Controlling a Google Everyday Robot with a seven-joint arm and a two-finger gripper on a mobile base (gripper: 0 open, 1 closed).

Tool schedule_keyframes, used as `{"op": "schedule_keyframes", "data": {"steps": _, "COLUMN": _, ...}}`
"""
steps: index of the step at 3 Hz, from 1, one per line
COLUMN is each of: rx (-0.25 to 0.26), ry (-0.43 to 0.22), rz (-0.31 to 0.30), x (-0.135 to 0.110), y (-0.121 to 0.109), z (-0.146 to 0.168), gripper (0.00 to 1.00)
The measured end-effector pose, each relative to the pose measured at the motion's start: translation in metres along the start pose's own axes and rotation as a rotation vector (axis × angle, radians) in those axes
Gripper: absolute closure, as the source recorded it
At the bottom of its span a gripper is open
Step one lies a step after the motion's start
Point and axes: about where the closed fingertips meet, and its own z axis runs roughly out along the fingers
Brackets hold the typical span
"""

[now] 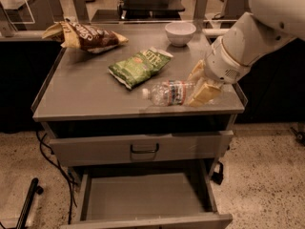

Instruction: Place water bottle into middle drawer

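Observation:
The water bottle (167, 93) is held on its side above the grey cabinet top (86, 89), near the front edge, with its white cap pointing left. My gripper (200, 86) is at the bottle's right end, closed around it, low over the top. The white arm (238, 51) comes in from the upper right. The middle drawer (143, 197) is pulled out below, at the bottom of the view, and its flat grey floor is bare.
A green chip bag (139, 67) lies just behind the bottle. A brown chip bag (88, 36) is at the back left and a white bowl (180, 32) at the back right. A drawer front with a dark loop handle (144, 149) sits above the open drawer. Cables (50, 159) hang at the left.

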Motion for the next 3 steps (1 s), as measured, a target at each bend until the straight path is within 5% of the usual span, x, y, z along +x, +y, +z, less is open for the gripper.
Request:
{"op": "schedule_keyframes", "data": {"steps": 1, "rx": 0.000, "ry": 0.000, "rz": 0.000, "x": 0.000, "y": 0.000, "z": 0.000, "gripper": 1.00}}
{"op": "schedule_keyframes", "data": {"steps": 3, "rx": -0.003, "ry": 0.019, "rz": 0.023, "x": 0.010, "y": 0.050, "z": 0.003, "gripper": 1.00}}
